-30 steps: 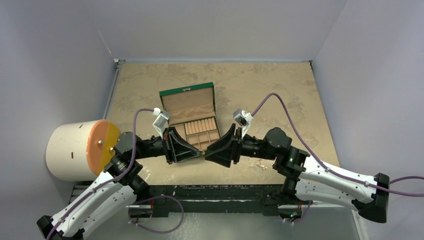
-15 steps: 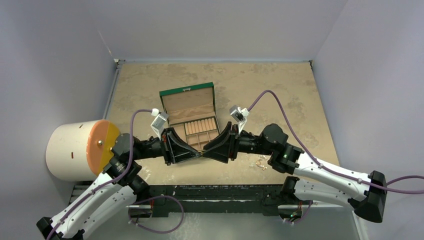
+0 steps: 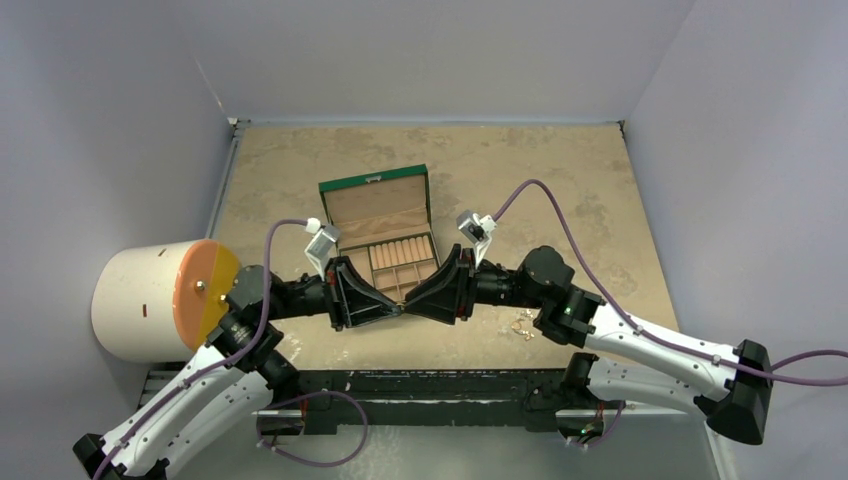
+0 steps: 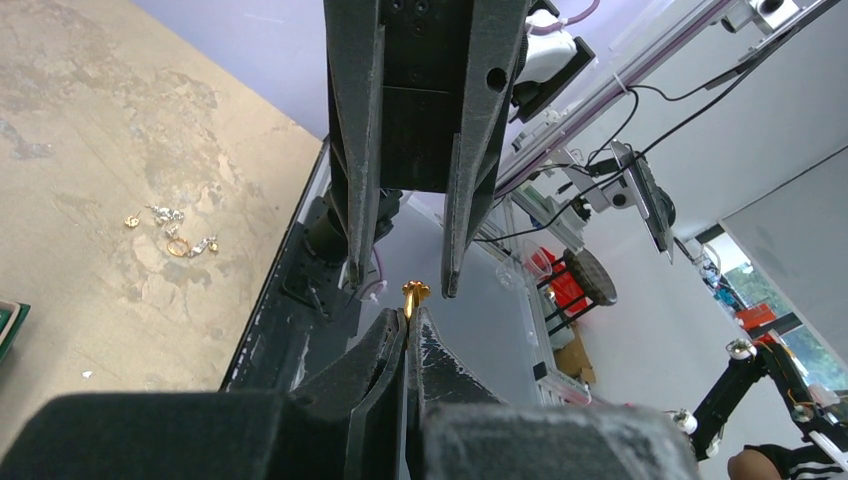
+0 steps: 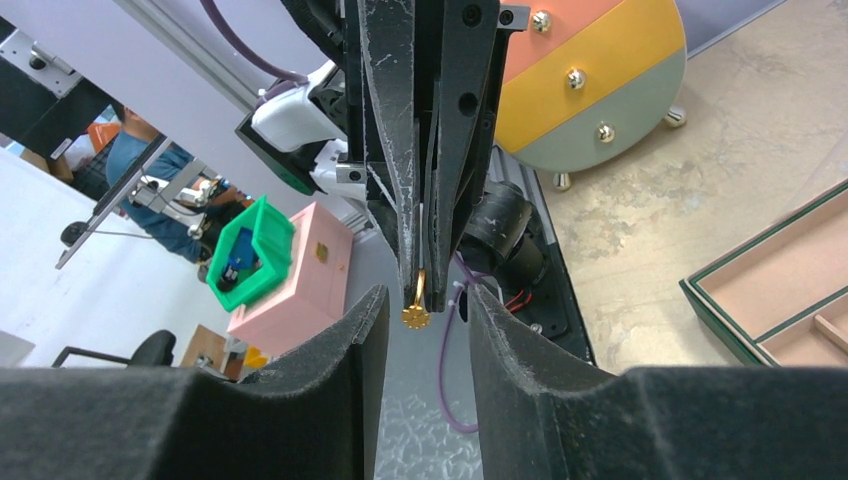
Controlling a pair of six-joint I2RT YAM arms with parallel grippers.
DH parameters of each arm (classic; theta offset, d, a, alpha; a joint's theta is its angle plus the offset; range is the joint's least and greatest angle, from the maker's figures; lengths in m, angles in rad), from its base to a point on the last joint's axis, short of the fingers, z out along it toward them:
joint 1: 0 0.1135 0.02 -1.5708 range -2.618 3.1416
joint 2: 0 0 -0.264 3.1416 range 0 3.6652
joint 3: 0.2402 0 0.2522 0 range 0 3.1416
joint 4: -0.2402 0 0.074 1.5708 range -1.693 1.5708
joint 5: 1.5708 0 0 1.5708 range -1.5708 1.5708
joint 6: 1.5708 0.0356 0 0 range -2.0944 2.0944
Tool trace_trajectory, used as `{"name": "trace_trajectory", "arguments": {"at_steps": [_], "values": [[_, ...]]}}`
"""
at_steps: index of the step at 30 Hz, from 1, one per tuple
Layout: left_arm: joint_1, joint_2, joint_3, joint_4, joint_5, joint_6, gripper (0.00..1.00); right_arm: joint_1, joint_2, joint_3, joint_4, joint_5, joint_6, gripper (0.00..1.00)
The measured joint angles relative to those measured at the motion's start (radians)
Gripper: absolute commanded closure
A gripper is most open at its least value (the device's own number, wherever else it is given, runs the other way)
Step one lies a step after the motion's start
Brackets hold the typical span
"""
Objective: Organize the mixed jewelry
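A small gold flower-headed earring sticks out of the tips of my left gripper, which is shut on its stem above the table's near edge. My right gripper faces it tip to tip, open, with a finger on each side of the earring and a gap on both sides. From above, the two grippers meet in front of the green box. The rest of the mixed jewelry lies in a small heap on the table by the right arm, also seen in the left wrist view as scattered pieces.
The green box stands open, its tan compartments behind the grippers. A white drum with an orange and yellow face sits at the left edge. The black base rail runs along the near edge.
The right gripper has stayed almost still at the left gripper's tips, and its jaws have narrowed around the earring. The left arm has stayed almost still, shut on the earring.
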Motion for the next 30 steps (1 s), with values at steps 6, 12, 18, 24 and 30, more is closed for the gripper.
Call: {"name": "trace_trajectory", "arguments": {"at_steps": [6,12,18,24,30], "values": [[0.0,0.003,0.0,-0.011,-0.005,0.001,1.0,-0.002,0.005,0.0,0.002,-0.004,0.004,0.67],[0.0,0.003,0.008,-0.02,-0.016,0.005,1.0,-0.002,0.005,0.0,0.002,-0.004,0.004,0.67],[0.0,0.003,0.015,-0.02,-0.026,0.019,1.0,-0.002,0.005,0.0,0.002,-0.007,0.004,0.68],[0.0,0.003,0.015,-0.02,-0.027,0.024,1.0,-0.002,0.005,0.0,0.003,-0.015,0.007,0.74],[0.0,0.004,0.015,-0.021,-0.036,0.026,1.0,-0.002,0.005,0.0,0.008,-0.021,0.008,0.79]]}}
